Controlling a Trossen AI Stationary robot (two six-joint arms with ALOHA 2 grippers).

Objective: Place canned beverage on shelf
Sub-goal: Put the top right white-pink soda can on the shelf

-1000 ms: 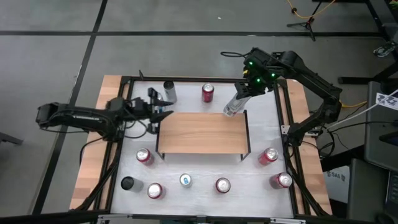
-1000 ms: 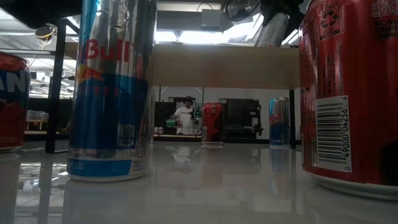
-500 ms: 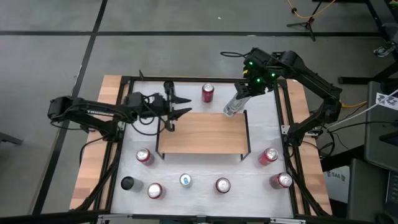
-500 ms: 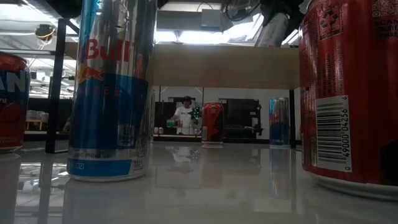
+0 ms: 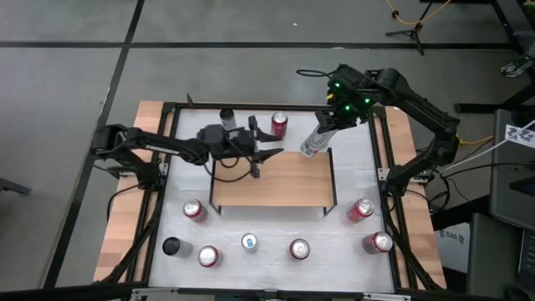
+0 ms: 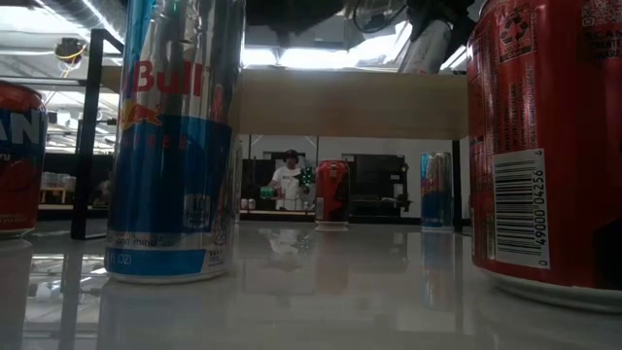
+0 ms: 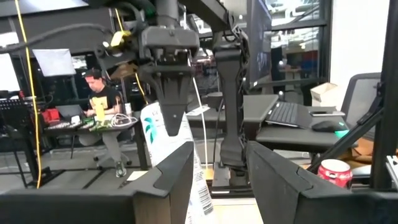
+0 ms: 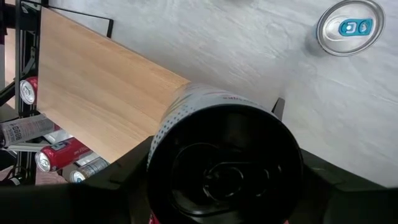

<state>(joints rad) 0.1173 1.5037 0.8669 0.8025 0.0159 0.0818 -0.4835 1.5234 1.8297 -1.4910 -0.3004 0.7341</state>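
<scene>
A slim silver can (image 5: 312, 144) hangs tilted in my right gripper (image 5: 324, 127), above the far right corner of the shelf (image 5: 272, 180), a light wooden board on thin black legs. The can also shows in the left wrist view (image 7: 177, 146) and the low view (image 6: 428, 44). My left gripper (image 5: 261, 155) is open and empty over the shelf's far edge, left of the can. Its fingers (image 7: 180, 168) point toward the can. My right gripper pinches the silver can between its two fingers, on the can's side wall near its upper end (image 7: 166, 115). The fingers (image 7: 169, 87) come from above, slanting down. The can hangs tilted below them, clear of the shelf.
A red can (image 5: 279, 124) and a dark-topped can (image 5: 226, 115) stand behind the shelf. Several more cans stand in front of it, among them a red one (image 5: 194, 209) and a blue-topped one (image 5: 249, 242). A person (image 6: 290, 180) sits in the room beyond.
My left gripper has gone toward the table's right edge, from beside the shelf's left end to over its far edge, nearer the held can. My right gripper and the can have kept still.
</scene>
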